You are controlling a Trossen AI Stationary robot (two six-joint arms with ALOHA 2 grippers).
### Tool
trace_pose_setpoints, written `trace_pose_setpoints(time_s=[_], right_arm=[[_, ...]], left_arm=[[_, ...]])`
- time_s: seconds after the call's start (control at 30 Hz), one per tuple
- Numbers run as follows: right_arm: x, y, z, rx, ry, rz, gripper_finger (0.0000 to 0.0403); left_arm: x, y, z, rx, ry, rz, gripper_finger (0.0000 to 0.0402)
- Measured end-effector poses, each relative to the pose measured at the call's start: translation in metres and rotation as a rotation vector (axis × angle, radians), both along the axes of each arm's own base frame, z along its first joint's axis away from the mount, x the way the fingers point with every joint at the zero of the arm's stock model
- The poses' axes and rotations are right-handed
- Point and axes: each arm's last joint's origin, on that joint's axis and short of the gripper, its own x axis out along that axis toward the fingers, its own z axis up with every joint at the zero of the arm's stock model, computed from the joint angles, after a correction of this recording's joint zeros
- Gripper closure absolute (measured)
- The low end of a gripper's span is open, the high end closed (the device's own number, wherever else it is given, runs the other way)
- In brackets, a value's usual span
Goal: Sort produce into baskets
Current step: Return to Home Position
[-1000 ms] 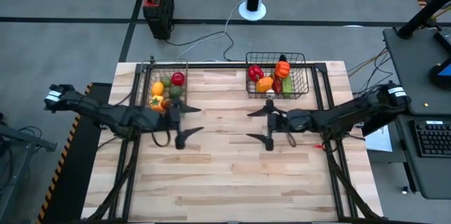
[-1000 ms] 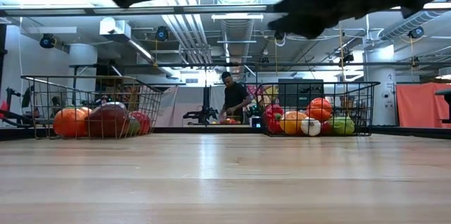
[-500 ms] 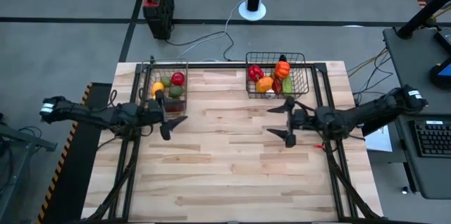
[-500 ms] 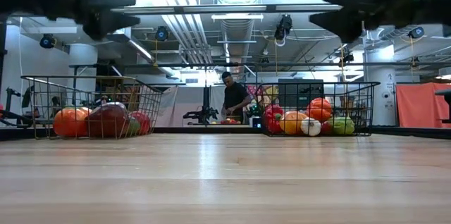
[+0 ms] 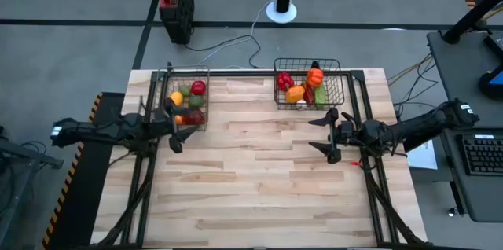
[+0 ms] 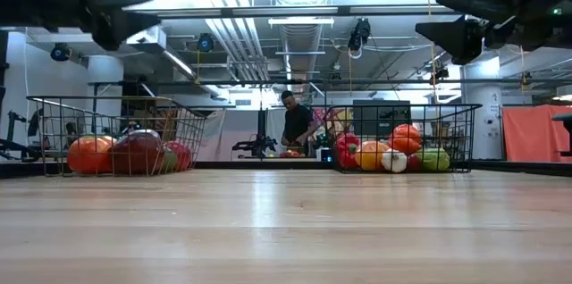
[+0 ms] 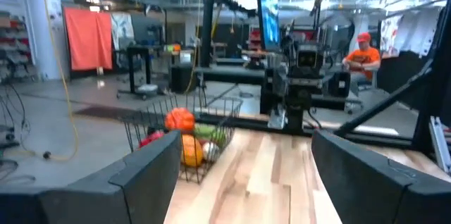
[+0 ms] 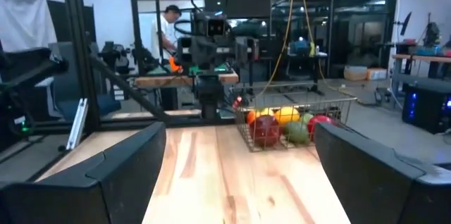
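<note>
1. High view: all the produce [image 5: 191,99] I can find sits in two baskets at the far edge of the table [image 5: 259,187]. The left basket [image 5: 187,70] holds red, yellow, green and dark pieces. The right basket [image 5: 307,61] holds red, orange and green ones, plus a small white piece [image 6: 394,161].
2. The left gripper [image 5: 174,126] hovers just beside the left basket's near side, fingers spread wide with nothing between them. The right gripper [image 5: 324,134] hangs near the right basket's near corner, equally spread and empty.
3. The pieces look light, smooth and rounded, so probably apt to roll or slip. A pinch across the middle should suit them.
4. The right basket's long side runs across the table and the left one's seems to run towards the far edge. The heaped pieces share no common direction.
</note>
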Motion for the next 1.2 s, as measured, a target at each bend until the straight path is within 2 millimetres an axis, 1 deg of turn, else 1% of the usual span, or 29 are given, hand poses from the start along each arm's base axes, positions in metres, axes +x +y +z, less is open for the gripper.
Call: trace_pose_setpoints(time_s=[0.2,0.27,0.3,0.43,0.7,0.93,1.03,1.2], right_arm=[[-0.003,0.0,0.002,-0.008,-0.009,0.0,0.0051],[-0.004,0.0,0.003,-0.008,-0.015,-0.001,0.0051],[-0.004,-0.001,0.003,-0.012,-0.012,-0.001,0.0051],[-0.006,-0.001,0.006,-0.019,-0.04,-0.002,0.0051],[-0.016,-0.001,0.018,-0.053,-0.142,0.034,0.0051],[-0.027,-0.002,0.023,-0.052,-0.188,0.037,0.0051],[-0.033,-0.003,0.027,-0.05,-0.231,0.037,0.0051],[-0.04,-0.004,0.027,-0.09,-0.231,0.026,0.0051]], left_arm=[[-0.026,0.002,0.021,0.003,-0.038,0.002,0.0102],[-0.035,0.002,0.025,0.004,-0.057,0.004,0.0102],[-0.037,0.002,0.025,0.004,-0.054,0.006,0.0102],[-0.034,0.002,0.025,0.002,-0.031,0.005,0.0102],[-0.031,0.002,0.01,-0.01,0.006,0.005,0.0102],[-0.027,0.003,0.0,-0.044,0.025,0.023,0.0102],[-0.027,0.003,-0.001,-0.05,0.028,0.022,0.0102],[-0.027,0.002,-0.001,-0.034,0.03,0.02,0.0102]])
